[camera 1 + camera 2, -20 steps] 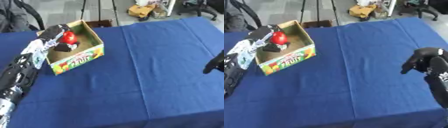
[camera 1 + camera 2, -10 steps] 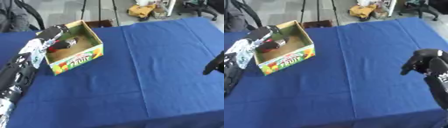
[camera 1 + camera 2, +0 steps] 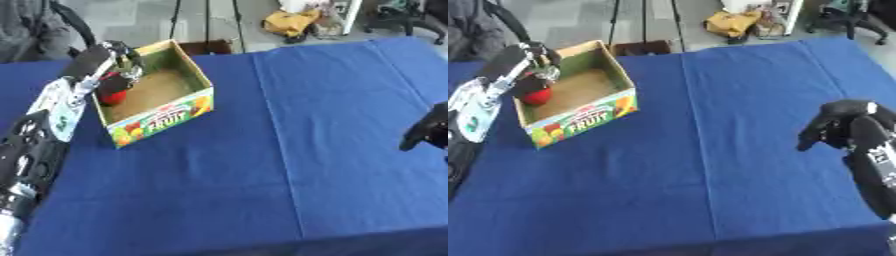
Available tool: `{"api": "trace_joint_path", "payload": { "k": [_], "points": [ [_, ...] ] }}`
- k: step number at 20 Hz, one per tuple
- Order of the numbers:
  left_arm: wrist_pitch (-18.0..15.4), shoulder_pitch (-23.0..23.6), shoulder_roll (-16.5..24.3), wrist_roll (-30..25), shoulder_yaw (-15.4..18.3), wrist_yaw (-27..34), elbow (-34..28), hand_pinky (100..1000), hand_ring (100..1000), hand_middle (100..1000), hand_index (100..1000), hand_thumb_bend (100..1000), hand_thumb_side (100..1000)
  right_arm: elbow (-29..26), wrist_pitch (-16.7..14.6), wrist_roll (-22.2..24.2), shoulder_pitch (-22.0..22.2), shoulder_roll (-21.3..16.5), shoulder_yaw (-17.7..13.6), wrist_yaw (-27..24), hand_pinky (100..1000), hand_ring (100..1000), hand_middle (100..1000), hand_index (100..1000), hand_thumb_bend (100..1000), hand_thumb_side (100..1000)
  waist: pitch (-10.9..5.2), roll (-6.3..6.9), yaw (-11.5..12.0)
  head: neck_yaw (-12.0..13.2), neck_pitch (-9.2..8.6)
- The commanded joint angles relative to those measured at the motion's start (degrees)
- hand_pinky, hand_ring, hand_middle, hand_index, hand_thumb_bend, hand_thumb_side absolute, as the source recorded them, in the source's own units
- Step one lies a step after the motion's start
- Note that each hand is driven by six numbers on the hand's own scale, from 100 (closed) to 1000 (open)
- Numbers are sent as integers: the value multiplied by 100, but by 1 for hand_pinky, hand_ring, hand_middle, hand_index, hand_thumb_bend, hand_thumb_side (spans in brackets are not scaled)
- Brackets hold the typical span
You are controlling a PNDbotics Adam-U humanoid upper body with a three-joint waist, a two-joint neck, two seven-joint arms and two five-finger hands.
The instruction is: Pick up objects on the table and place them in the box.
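The left hand (image 3: pixel 114 55), which was more open a second ago, now hangs over the box (image 3: pixel 166 117) with fingers closing over the red object, which lies inside, at the left wall. Only the right eye view shows most of the right hand (image 3: pixel 839 125), curled above the blue table (image 3: pixel 710 150).

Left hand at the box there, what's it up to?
The left hand is over the near-left wall of the fruit box, right above a red object lying inside against that wall. Whether its fingers grip it, I cannot tell. The right hand hangs idle over the blue tablecloth, fingers curled, holding nothing.
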Motion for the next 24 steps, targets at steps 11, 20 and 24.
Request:
{"api": "trace_joint_path", "payload": {
  "k": [11,20,24],
  "points": [
    [-286,1558,-735,477,239,1113,-1877,480,520,591,741,100,947,-119,62,-175,139,-15,-132,274,513,581,563,732,100,564,-67,27,205,-166,-27],
    [112,2400,-1048,225,218,1854,-3081,473,517,592,742,118,954,-119,122,-190,197,20,-114,322,513,582,563,732,100,566,-99,20,193,-135,22],
    [435,2540,-1166,20,273,2180,-3550,465,513,589,742,128,957,-119,147,-204,207,26,-121,338,513,582,563,732,100,568,-97,32,193,-139,25]
  ]
}}
